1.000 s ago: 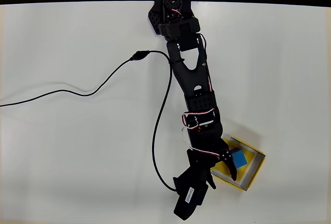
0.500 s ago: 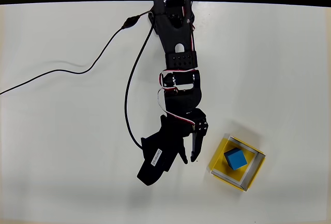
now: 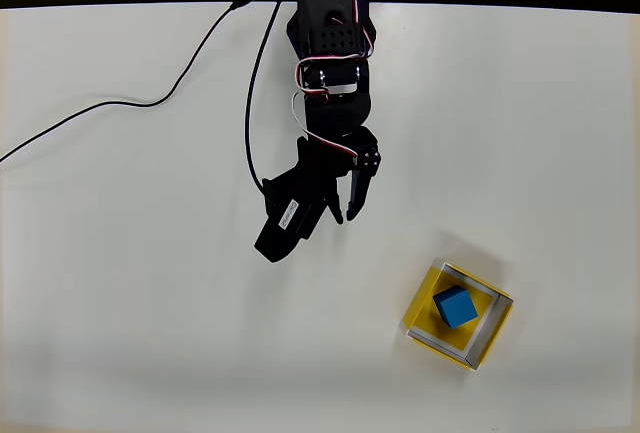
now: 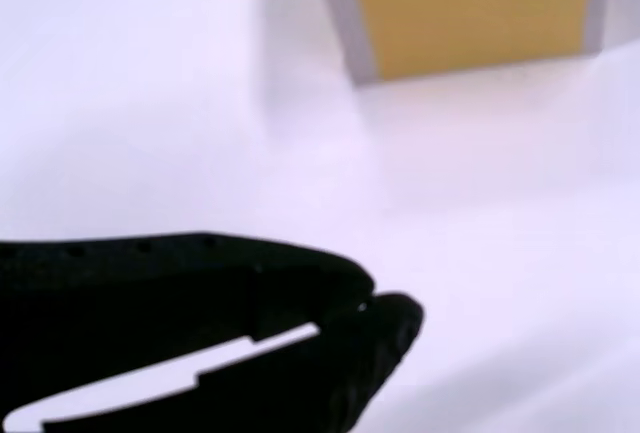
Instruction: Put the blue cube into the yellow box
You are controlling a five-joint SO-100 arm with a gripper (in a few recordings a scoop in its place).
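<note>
In the overhead view the blue cube (image 3: 455, 307) sits inside the yellow box (image 3: 421, 305) at the lower right of the white table. My gripper (image 3: 344, 216) hangs over bare table up and to the left of the box, well apart from it. Its fingers hold nothing. In the wrist view the gripper (image 4: 366, 303) has its black fingertips touching, with a thin slit behind them. The yellow box (image 4: 470, 13) shows blurred at the top of that view.
A black cable (image 3: 130, 105) trails from the arm's base across the left of the table. The table's far edge (image 3: 520, 7) runs along the top, with darkness beyond it.
The gripper let go of the blue cube in the yellow box. It then drew back up and to the left toward the base and closed. The cube stays in the box.
</note>
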